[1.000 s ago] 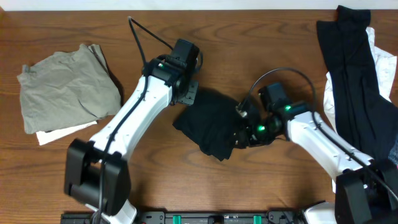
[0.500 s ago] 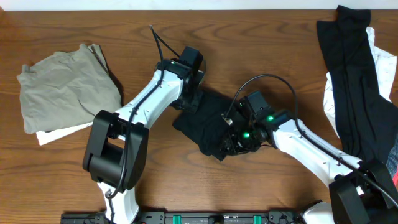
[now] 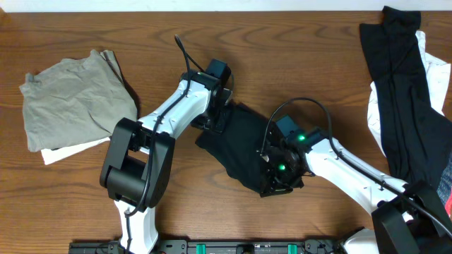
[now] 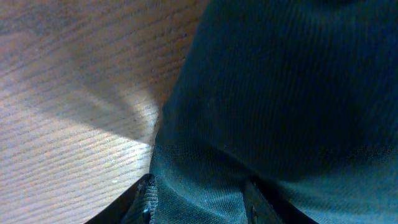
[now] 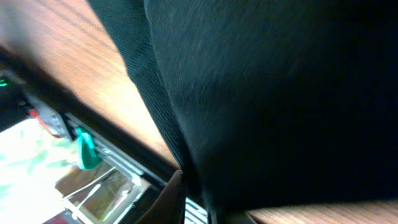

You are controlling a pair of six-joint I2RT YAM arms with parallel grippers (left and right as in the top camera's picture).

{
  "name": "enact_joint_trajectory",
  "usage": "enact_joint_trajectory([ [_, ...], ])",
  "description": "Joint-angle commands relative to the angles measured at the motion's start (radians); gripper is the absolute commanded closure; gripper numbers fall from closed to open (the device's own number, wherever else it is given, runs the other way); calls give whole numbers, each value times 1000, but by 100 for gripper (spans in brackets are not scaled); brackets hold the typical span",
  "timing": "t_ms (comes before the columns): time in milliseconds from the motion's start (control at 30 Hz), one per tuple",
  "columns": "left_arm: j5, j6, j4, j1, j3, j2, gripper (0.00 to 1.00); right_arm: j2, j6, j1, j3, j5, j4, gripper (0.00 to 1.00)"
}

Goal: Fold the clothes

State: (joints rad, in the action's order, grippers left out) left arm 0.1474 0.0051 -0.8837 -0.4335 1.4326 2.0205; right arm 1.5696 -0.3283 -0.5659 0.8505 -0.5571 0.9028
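At the left edge of your wooden worktop [image 3: 311,49] lies a crumpled olive-grey garment [image 3: 74,95], with a white piece [image 3: 67,150] peeking out from under its near edge. Toward the middle, your left gripper [image 3: 216,117] is down on the far-left edge of the black garment [image 3: 240,144], which sits bunched at the centre of the worktop. In the left wrist view, a ridge of that ribbed dark cloth runs between the two fingers [image 4: 144,198]. The pincer is still part open, and the fabric fills about two thirds of the frame, with the tips showing at the bottom. Your right gripper [image 3: 280,176] is at the garment's near-right corner, pressed into the cloth. The right wrist view is a little over half black fabric with wood and the table's metal edge rail beside it, and you cannot tell from it whether those fingers are apart or together. Along the right edge, well apart from the centre piece, a long black garment [image 3: 395,85] is draped forward from the back-right corner, lying over a white garment [image 3: 432,79].
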Motion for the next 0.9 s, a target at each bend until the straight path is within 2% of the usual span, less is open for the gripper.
enact_joint_trajectory([
  [0, -4, 17, -14, 0, -25, 24, 53, -4, 6, -25, -26, 88, -15, 86],
  [133, -5, 17, -53, 0, -25, 24, 53, -4, 6, -23, -36, 181, -74, 78],
  [367, -4, 15, -103, 0, -25, 24, 53, -4, -23, -9, -36, 297, -142, 80],
  [467, -1, -38, -134, 0, -25, 24, 53, -4, -53, 18, -36, 322, -175, 78],
  [600, 2, -87, -185, 0, -25, 24, 54, -4, -78, 64, -36, 355, -193, 81],
  [700, -2, -89, -197, 0, -23, 23, 71, -6, -85, 95, -33, 385, -217, 86],
  [867, -83, -89, -200, 2, 11, -52, 72, -33, -82, 134, -11, 420, -215, 86],
])
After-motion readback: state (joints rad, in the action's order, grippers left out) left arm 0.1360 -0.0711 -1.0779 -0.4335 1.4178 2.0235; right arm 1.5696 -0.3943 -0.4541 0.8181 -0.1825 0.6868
